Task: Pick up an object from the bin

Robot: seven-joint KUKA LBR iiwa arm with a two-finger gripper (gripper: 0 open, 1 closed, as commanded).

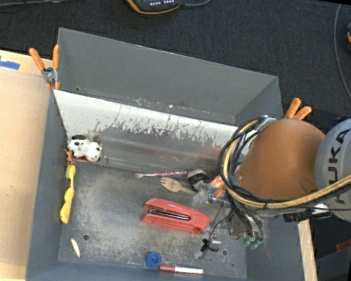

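Grey bin (113,233) holds a red stapler (175,216); beside it hang the KUKA-lettered arm's (343,154) fingers (211,244), open or closed unclear.

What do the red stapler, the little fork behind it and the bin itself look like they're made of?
Red stapler: likely glossy moulded plastic, judging by its even bright colour; the dark strip may be metal. Fork: pale tan and matte, so probably wood, though plastic is possible. Bin: grey metal, dull, with scratch streaks on its back wall.
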